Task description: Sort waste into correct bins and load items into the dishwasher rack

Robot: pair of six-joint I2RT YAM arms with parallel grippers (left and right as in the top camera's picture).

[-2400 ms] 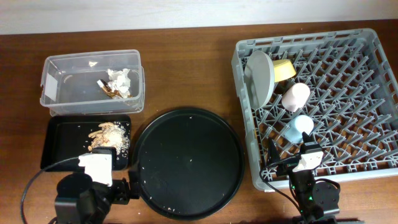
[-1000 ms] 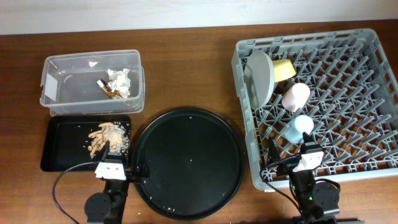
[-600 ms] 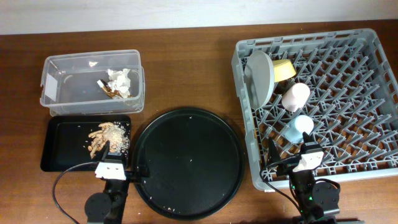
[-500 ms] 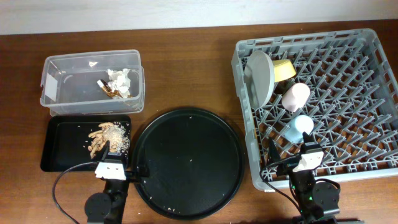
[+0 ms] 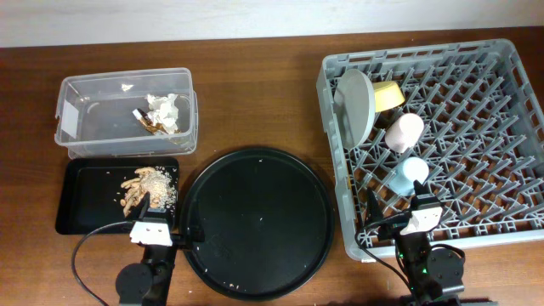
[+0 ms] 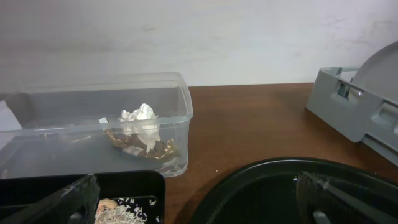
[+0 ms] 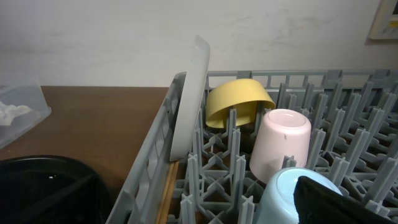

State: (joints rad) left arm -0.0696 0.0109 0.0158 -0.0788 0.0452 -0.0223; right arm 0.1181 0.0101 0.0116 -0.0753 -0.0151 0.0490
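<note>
— Where does the tableware stand?

— All in the grey dishwasher rack point(image 5: 418, 53), at the counter's right end. The pale plate point(image 5: 355, 104) stands on edge by the rack's left wall, the yellow bowl point(image 5: 388, 93) is tipped on its side just to the right of it, and the pink cup point(image 5: 404, 132) and blue cup point(image 5: 408, 174) sit mouth down among the pegs, one before the other.

— And the waste?

— Crumpled white napkins point(image 5: 163, 109) and a brown-and-white wrapper point(image 5: 153, 126) lie in the clear tub point(image 5: 76, 136). Tan food scraps point(image 5: 144, 187) lie in the black tray point(image 5: 85, 195) just in front of it.

— Any print you can read?

— The wrapper's marking is too small to make out. A corner of a frame point(image 7: 385, 18) hangs on the wall, its content unreadable.

— The pincers?

— The left pincer point(image 6: 196, 186) is spread wide and holds nothing, low between the black tray and the round serving tray point(image 5: 255, 221). The right pincer point(image 5: 396, 212) sits at the rack's near left corner; one finger point(image 7: 329, 202) shows at the far edge of its own view, so it reads as spread, with nothing in it.

— The surroundings?

— A dark reddish-brown wooden counter point(image 5: 255, 93) against a plain off-white wall point(image 5: 255, 17).
</note>
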